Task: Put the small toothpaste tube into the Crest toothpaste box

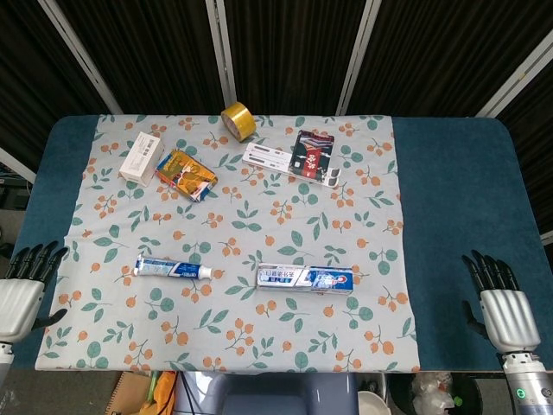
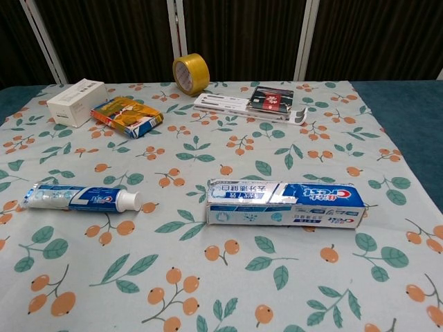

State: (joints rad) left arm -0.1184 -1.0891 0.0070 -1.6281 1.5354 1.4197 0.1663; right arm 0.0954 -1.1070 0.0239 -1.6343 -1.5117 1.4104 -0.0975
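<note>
The small toothpaste tube (image 1: 172, 269) (image 2: 79, 198) lies flat on the floral cloth, its white cap pointing right. To its right the Crest toothpaste box (image 1: 305, 278) (image 2: 285, 203) lies lengthwise, a short gap between them. My left hand (image 1: 22, 290) hangs at the table's near-left edge, fingers apart and empty, well left of the tube. At the near-right edge my right hand (image 1: 501, 304) is likewise spread and empty, far right of the box. Neither hand shows in the chest view.
At the back of the cloth stand a roll of yellow tape (image 1: 238, 120), a white box (image 1: 142, 157), an orange packet (image 1: 185, 175) and a white-and-black toothbrush pack (image 1: 298, 157). Bare blue table (image 1: 458, 199) lies right of the cloth.
</note>
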